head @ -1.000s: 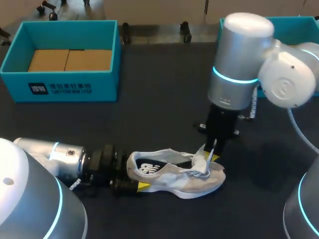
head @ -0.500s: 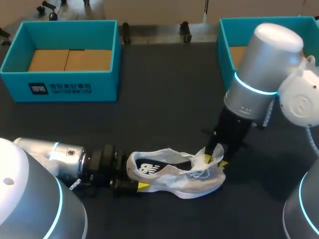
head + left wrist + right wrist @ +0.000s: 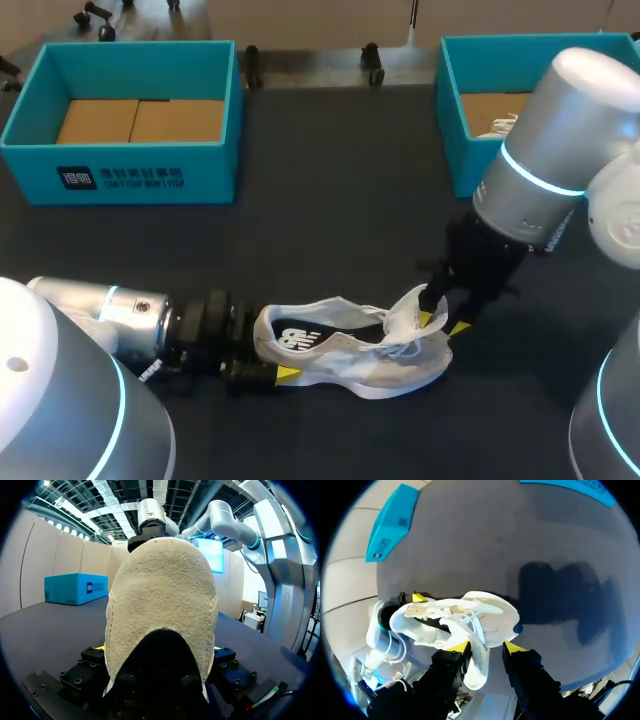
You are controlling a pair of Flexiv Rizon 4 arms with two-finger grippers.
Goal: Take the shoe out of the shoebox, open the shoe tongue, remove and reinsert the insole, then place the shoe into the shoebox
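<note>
Your right tool (image 3: 445,322) hangs tilted over the toe end of the shoe (image 3: 350,365), and it stands open. In the right wrist view the raised tongue (image 3: 477,662) lies between its two yellow tips, against one of them, with a dark gap before the other.

Your left tool (image 3: 265,352) is closed on the shoe's heel, low over the desk (image 3: 330,200). The left wrist view is filled by the beige heel sitting between its finger blocks, and from above one yellow tip shows beside the heel.

You have the shoe resting on the dark desk on the robot's side, heel toward the left arm and toe toward the right arm, with white laces loose by the tongue.

Well behind it stand two open teal boxes. The left shoebox (image 3: 150,178) has brown cardboard in its bottom, and the right shoebox (image 3: 452,120) is partly hidden behind the right arm.
</note>
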